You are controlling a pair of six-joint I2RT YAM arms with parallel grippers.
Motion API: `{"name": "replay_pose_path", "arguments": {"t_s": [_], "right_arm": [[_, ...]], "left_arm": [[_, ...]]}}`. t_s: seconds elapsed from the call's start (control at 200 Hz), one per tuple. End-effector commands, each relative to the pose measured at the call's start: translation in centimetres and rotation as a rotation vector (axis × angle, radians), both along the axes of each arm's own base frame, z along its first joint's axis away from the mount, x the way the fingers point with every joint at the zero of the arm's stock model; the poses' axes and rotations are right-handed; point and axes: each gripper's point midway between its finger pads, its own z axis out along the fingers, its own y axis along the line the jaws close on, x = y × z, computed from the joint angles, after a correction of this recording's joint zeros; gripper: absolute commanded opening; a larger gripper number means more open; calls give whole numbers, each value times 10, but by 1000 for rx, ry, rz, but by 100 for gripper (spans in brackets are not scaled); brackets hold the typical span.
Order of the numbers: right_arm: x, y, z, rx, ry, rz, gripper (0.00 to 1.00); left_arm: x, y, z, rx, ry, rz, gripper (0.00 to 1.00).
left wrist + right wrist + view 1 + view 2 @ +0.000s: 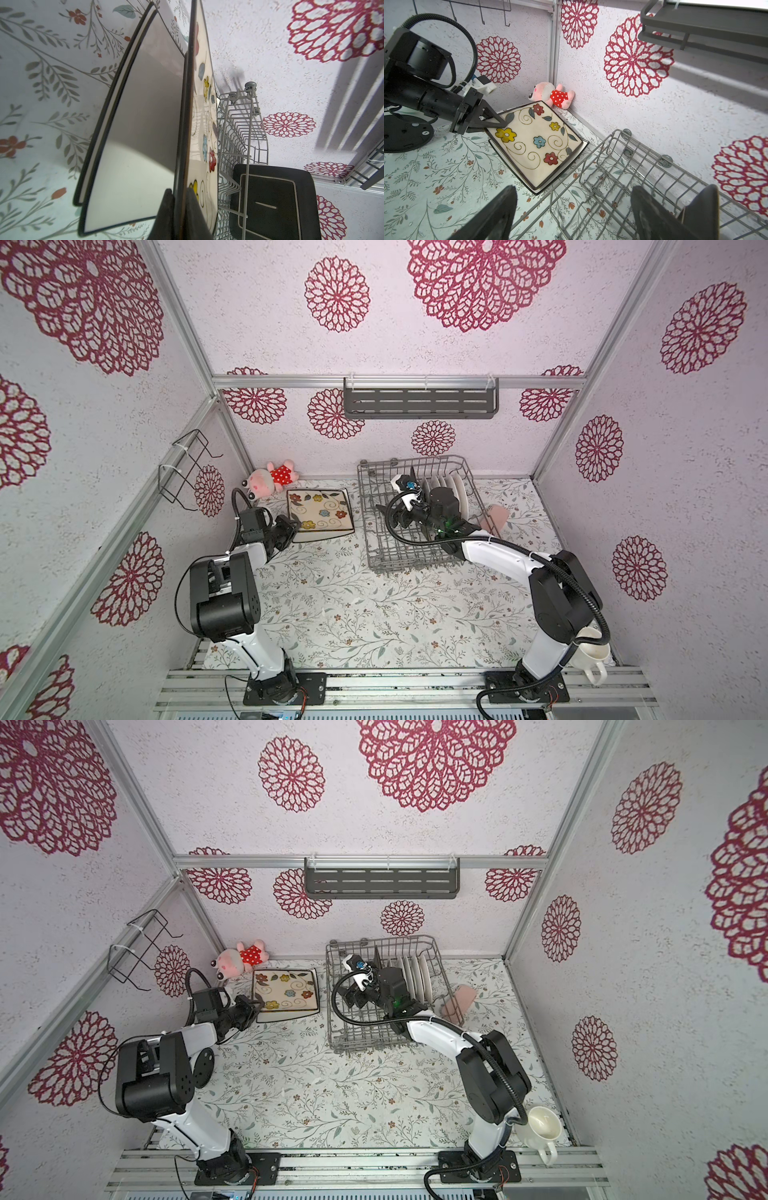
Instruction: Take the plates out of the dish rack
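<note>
The left claw [496, 123] pinched the rim of the flowered plate [322, 510], tilted over another plate [135, 135] on the table [332, 614], while the right claw [575, 209] hung spread in the dish rack [374, 549] beside an upright dark brown plate [274, 187], likely stiff, slick and breakable, best gripped by its top edge.

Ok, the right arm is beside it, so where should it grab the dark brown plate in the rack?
Take the dark brown plate by its upper rim, the right pincer coming from above, one finger on each face. It stands on edge among the dish rack's tines, so only the top is free; the wire walls likely block a side approach.
</note>
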Motion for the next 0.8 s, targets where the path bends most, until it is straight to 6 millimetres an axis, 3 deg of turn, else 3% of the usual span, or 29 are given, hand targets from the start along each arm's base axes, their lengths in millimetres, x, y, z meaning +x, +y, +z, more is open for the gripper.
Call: {"name": "replay_pose_path", "arguments": {"t_s": [0.0, 0.22, 0.795], "right_arm": [[3, 1, 23, 44, -42, 12, 89], [4, 1, 24, 41, -45, 12, 89], [1, -16, 19, 25, -55, 1, 89]], "left_arm": [[22, 1, 48, 21, -173, -36, 17], [18, 1, 40, 45, -134, -42, 26], [14, 4, 20, 130, 6, -49, 32]]}}
